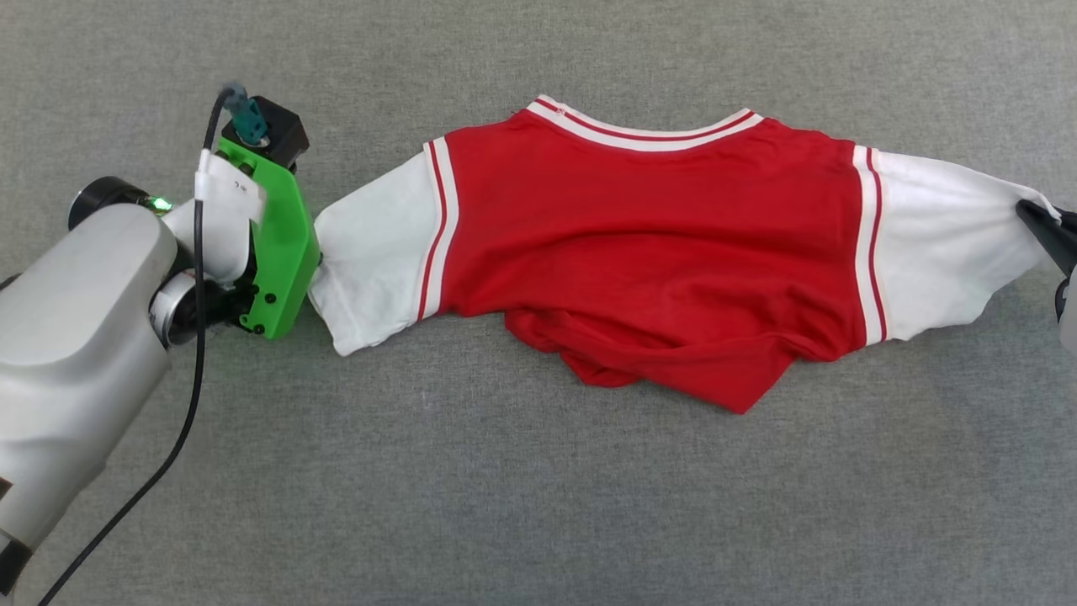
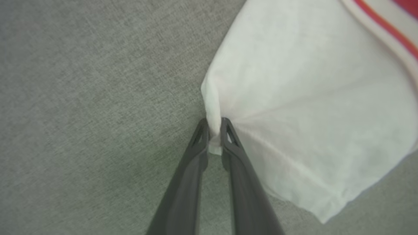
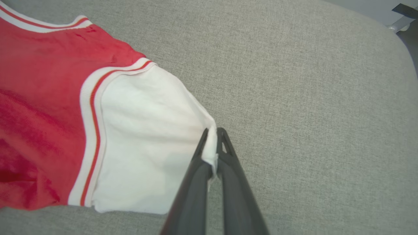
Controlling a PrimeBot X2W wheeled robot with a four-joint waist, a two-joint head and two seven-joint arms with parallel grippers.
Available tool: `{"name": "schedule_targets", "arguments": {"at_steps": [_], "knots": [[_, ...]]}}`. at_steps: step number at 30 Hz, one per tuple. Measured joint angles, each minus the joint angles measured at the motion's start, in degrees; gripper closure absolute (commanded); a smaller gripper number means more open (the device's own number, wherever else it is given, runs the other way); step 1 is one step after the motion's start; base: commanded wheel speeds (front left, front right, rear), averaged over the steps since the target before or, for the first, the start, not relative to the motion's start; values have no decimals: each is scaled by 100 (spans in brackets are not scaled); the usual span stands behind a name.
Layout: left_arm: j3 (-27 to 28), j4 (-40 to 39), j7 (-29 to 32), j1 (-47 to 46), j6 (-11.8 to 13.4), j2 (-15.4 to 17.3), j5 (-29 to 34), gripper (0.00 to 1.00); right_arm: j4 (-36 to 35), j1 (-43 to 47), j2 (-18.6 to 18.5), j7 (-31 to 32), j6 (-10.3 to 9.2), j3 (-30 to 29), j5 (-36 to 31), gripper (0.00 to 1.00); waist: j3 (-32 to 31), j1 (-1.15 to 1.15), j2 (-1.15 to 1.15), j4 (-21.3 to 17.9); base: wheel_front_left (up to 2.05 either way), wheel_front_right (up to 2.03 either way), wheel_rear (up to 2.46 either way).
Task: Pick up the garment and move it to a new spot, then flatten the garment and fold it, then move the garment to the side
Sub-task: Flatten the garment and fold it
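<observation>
The shirt [image 1: 639,244] lies across the middle of the grey cloth [image 1: 538,505], plain red face up, collar [image 1: 644,135] on the far side and sleeves drawn out to left and right. Its hem [image 1: 673,362] on the near side is bunched and partly tucked under itself, so the body is not flat yet. My left gripper [image 2: 215,125] is nipped tight on the outer edge of the left sleeve [image 1: 379,261], with a small fold of white fabric between the tips. My right gripper [image 3: 212,133] is pinched the same way on the edge of the right sleeve [image 1: 942,244]. I judge this to be the flattening step. To do it well I should keep both pinches level and pull outward evenly, so the shoulders stay square. Then I should lift a little and drag away from the near side to let the hem unroll. Both grips are thin, so a hard tug could slip a sleeve free
</observation>
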Motion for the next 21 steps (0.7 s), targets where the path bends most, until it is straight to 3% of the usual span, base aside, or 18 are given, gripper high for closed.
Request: {"name": "schedule_targets", "arguments": {"at_steps": [4, 7, 13, 18, 21], "knots": [[-222, 24, -555, -10, -1, -2, 19, 100, 22, -68, 3, -168, 0, 77, -14, 100, -115, 0, 0, 28, 0, 0, 0], [-263, -63, -1355, -61, 0, 31, 47, 100, 45, -122, -9, -402, 0, 93, -59, 100, -256, 0, 0, 61, 0, 0, 0], [-222, -359, -2558, -321, 0, 296, 298, 100, 75, -245, -82, -779, 0, 23, -45, 100, -597, 0, 0, 145, 0, 0, 0], [2, -788, -3204, -504, 66, 469, 515, 100, -46, -397, -255, -1031, 0, -68, -38, 100, -896, 0, 0, 233, 0, 0, 0], [122, -1199, -3337, -619, 256, 528, 677, 100, -154, -518, -376, -1117, 0, -93, -29, 100, -1078, 0, 0, 293, 0, 0, 0]]}}
